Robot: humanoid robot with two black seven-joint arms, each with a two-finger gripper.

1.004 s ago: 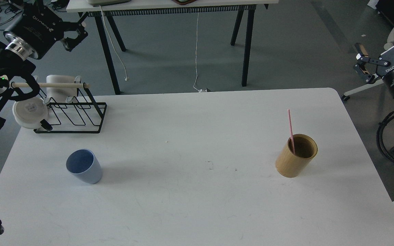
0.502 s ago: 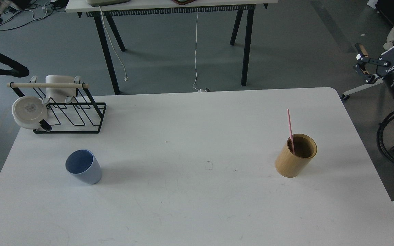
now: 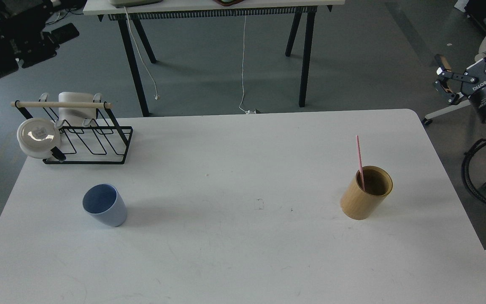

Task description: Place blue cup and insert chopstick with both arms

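The task has barely begun. The blue cup [image 3: 104, 205] stands alone on the table [image 3: 243, 261], left side. The chopstick [image 3: 359, 161] sits in the tan holder [image 3: 366, 192]. The right end effector [image 3: 464, 71] waits wide open, off the table. The left end effector is still in sight.

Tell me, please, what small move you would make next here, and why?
Probably bring the left arm back over the table toward the blue cup, since that arm is off the table and the cup stands upright and untouched at the table's left. The chopstick is standing in the tan holder, and the right gripper hangs open off the table's right edge, so it could follow afterwards.
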